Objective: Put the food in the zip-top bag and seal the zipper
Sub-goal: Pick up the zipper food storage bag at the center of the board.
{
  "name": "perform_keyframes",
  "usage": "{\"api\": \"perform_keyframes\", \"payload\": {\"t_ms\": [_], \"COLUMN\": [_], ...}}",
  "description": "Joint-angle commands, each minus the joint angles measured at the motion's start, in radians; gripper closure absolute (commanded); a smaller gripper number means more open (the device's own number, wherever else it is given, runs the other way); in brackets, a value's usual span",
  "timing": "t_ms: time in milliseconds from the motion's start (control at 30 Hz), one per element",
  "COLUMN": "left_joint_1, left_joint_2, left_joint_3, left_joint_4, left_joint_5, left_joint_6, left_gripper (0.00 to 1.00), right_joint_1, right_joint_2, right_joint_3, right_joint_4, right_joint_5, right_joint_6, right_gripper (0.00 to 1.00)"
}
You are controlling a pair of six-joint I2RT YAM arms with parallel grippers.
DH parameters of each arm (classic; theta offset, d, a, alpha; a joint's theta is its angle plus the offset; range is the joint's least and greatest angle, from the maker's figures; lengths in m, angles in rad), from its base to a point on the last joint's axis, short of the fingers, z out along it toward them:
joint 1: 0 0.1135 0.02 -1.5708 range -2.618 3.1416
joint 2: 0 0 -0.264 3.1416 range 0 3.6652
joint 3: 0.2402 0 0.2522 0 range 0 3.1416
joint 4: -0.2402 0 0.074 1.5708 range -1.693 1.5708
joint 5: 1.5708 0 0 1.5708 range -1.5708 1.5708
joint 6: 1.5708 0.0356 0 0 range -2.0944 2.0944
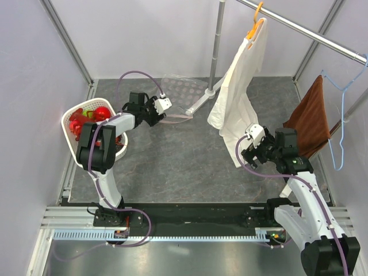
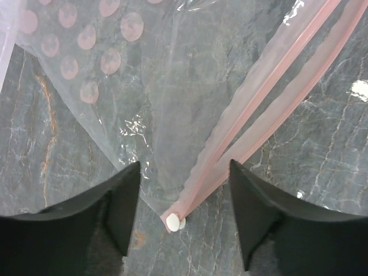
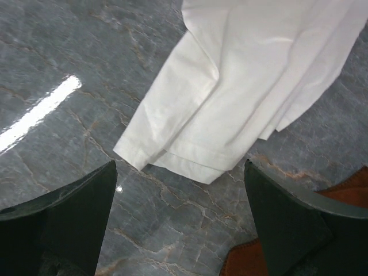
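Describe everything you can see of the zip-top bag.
The zip-top bag is clear, floppy plastic printed with rows of pale round dots. It lies flat on the far side of the grey table, with no food seen inside. Its pink zipper shows two parted tracks meeting at a small white end piece. The left gripper straddles that corner with open jaws, not visibly touching it.

The top camera is looking down from high behind the near edge, taking in the whole table [image 1: 190,167]. The left wrist camera is pointing straight down, very close, at the zip-top bag [image 2: 115,86] (the top view is showing it too, far smaller), while the right one is facing down at the cream shirt [image 3: 230,86], likewise shared.
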Motion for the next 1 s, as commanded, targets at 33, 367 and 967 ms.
{"api": "perform_keyframes", "payload": {"t_ms": [33, 367, 967], "left_joint_1": [-0.004, -0.073, -0.036], "left_joint_2": [0.029, 0.08, -0.511], "left_joint_3": [0.024, 0.09, 0.146], "left_joint_4": [0.081, 0.08, -0.499], "left_joint_5": [0.044, -0.028, 0.296], "left_joint_6": [0.042, -0.016, -1.033], "left_gripper": [0.34, 0.52, 0.98], "right_joint_1": [0.007, 0.068, 0.086], "right_joint_2": [0.014, 0.016, -0.012], "right_joint_3": [0.076, 0.096, 0.494], "right_joint_4": [-0.057, -0.022, -0.292], "right_joint_5": [-0.14, -0.097, -0.171], "right_joint_6": [-0.029, 0.098, 0.225], "right_gripper": [0.02, 0.02, 0.02]}}
